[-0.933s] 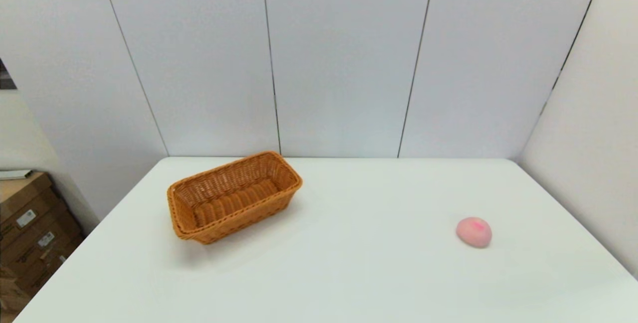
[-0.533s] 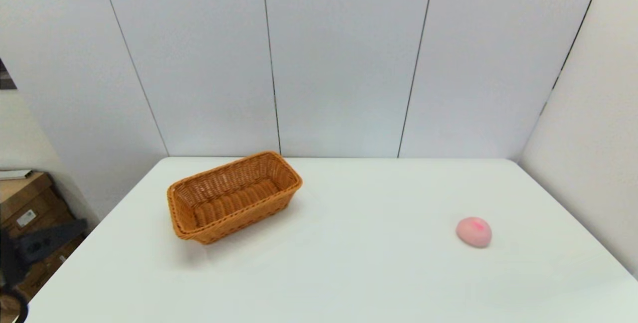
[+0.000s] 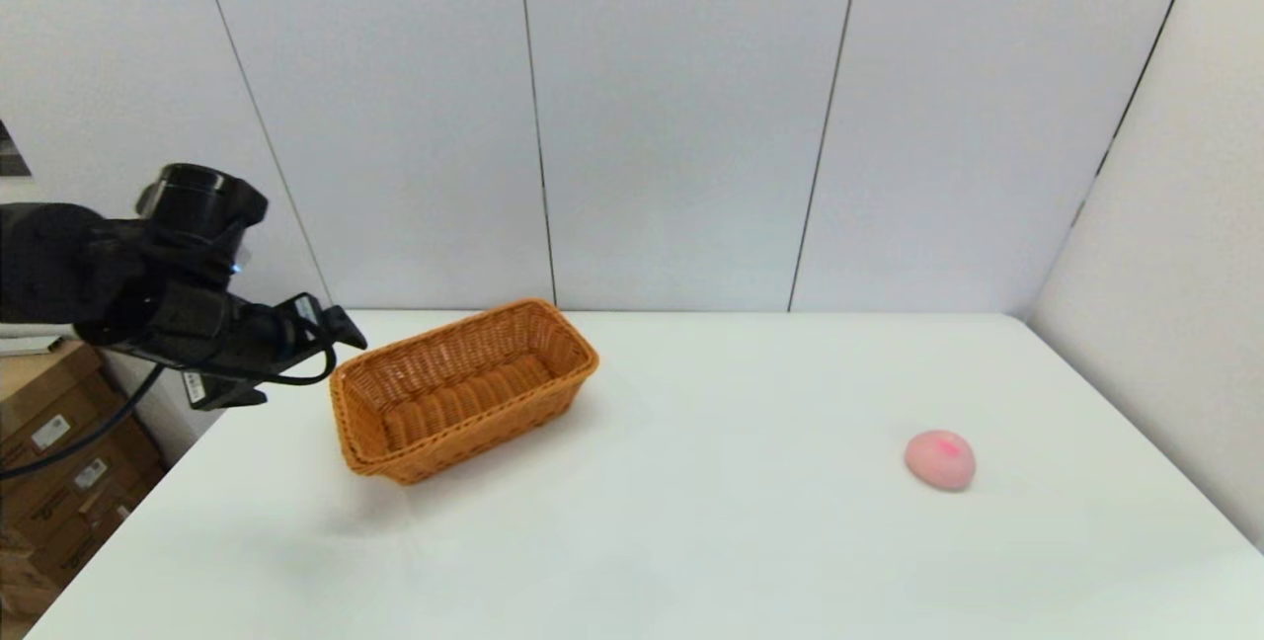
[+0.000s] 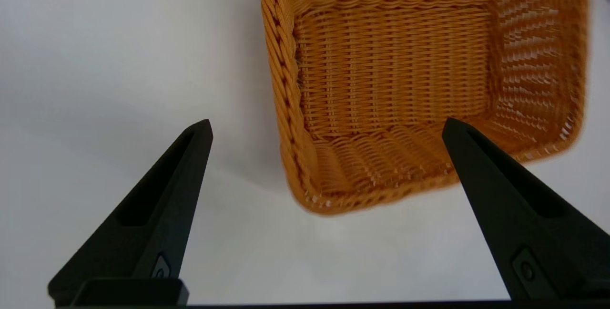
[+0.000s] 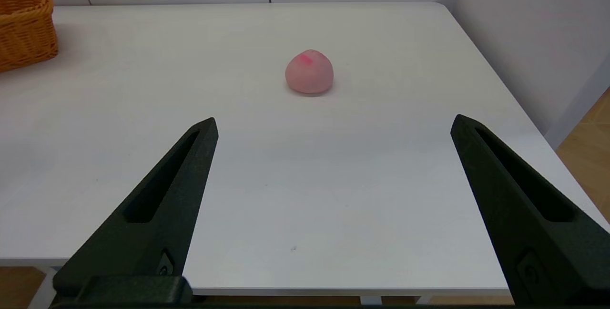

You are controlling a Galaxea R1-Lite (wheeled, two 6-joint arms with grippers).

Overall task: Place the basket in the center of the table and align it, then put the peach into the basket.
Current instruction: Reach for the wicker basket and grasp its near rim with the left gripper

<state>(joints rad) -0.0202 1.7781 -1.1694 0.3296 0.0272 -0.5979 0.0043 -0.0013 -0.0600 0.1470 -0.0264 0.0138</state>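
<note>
Left hand spread wide, empty, hovering above basket left end, no contact. Right hand wide open, empty, at near edge; peach far ahead on table.

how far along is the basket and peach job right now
Nothing is finished. The basket sits skewed on the left part of the table, off center and empty. In hand: the left gripper hovers open above the basket's near end, not touching it. The right gripper waits open, short of the peach. Left: centering, aligning, then loading the peach.
</note>
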